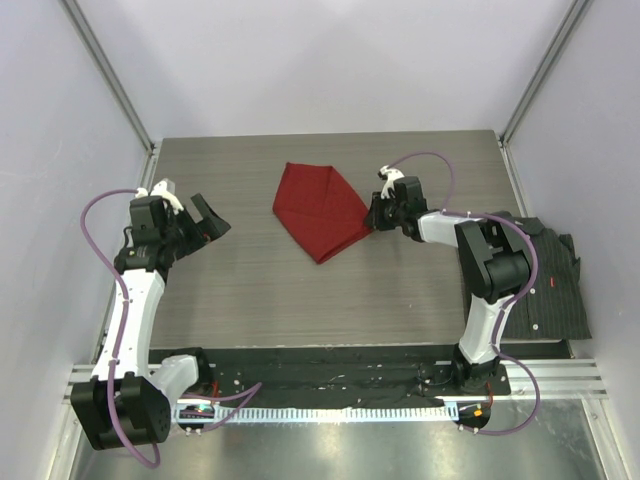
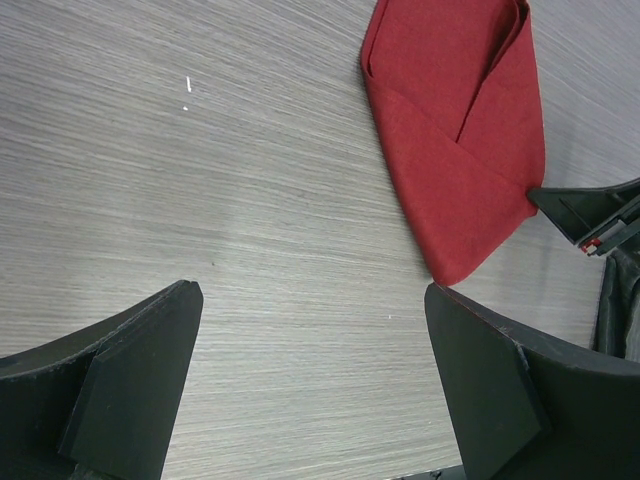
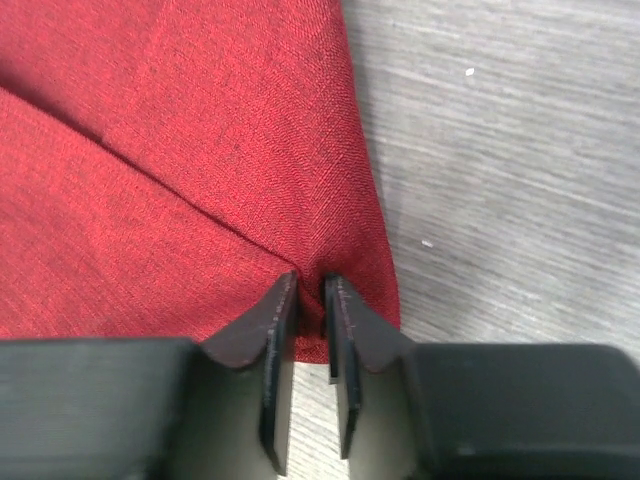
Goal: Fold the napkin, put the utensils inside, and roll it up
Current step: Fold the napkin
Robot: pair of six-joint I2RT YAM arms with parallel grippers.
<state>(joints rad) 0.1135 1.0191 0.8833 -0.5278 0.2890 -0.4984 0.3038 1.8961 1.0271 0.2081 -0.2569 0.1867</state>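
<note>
From above, the right end effector [image 1: 377, 214] is seen nipped onto a corner of the napkin [image 1: 318, 208], the rest spread beyond its tips on the grey wood-grain table [image 1: 250, 290], pale walls all round. Left wrist view: the left end effector [image 2: 312, 292] is spread wide, nothing held, napkin ahead to its right. Right wrist view: only a sliver of cloth is pinched; a low, slow pull is advised.
</note>
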